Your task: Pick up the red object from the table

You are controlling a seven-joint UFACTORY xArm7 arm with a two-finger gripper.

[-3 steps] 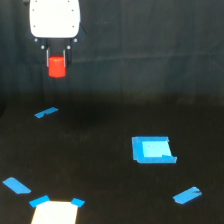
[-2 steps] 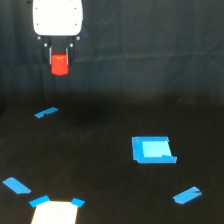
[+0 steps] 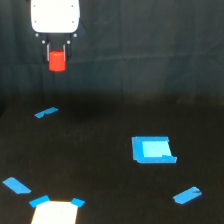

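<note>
Red-orange stubby matte prism (image 3: 57, 61) hangs pinched between the dark fingers of the white-bodied gripper (image 3: 56, 59), well above the wide black matte table (image 3: 110, 195); it looks light, stiff and not fragile. Flat opposite sides seem the surest hold; smooth faces might slip.

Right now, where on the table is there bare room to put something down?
The widest bare patch of the table lies between the small tape strip and the blue-edged square. The near corner at the exterior view's left is crowded: tape piece, light patch.
</note>
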